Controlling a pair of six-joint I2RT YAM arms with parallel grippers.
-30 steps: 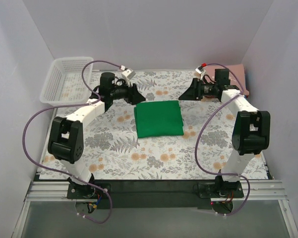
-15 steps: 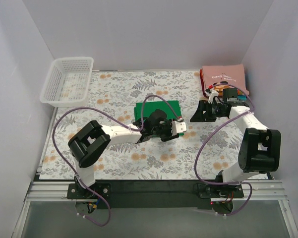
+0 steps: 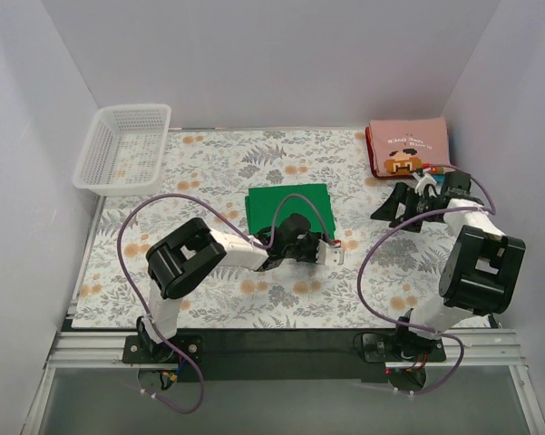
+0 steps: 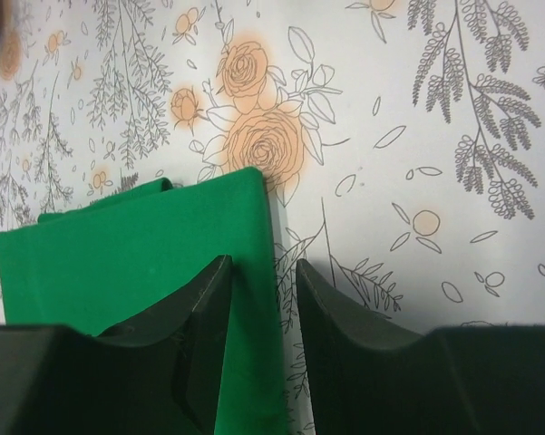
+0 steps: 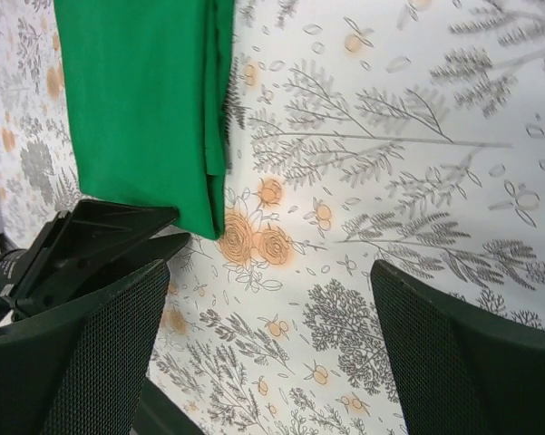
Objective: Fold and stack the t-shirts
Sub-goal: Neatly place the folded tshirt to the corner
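Note:
The green t-shirt (image 3: 288, 208) lies folded flat at the table's middle. My left gripper (image 3: 319, 243) is low at its near right corner. In the left wrist view the jaws (image 4: 263, 263) stand narrowly apart and straddle the green t-shirt's (image 4: 136, 263) edge, one finger over cloth, one over the tablecloth. The pink t-shirt (image 3: 408, 148) with the pixel graphic lies folded at the back right. My right gripper (image 3: 394, 207) is open and empty over the tablecloth, right of the green shirt; the right wrist view (image 5: 267, 272) shows the green t-shirt (image 5: 141, 100) ahead. A bit of a teal shirt shows under the pink one.
A white mesh basket (image 3: 125, 145) stands at the back left corner. White walls close in the left, back and right sides. The flowered tablecloth (image 3: 209, 172) covers the table. The black rail (image 3: 281, 344) with both arm bases runs along the near edge.
My left gripper moved from the green shirt's far edge to its near right corner and settled lower there. My right gripper drew back to the right, uncovering the pink shirt.

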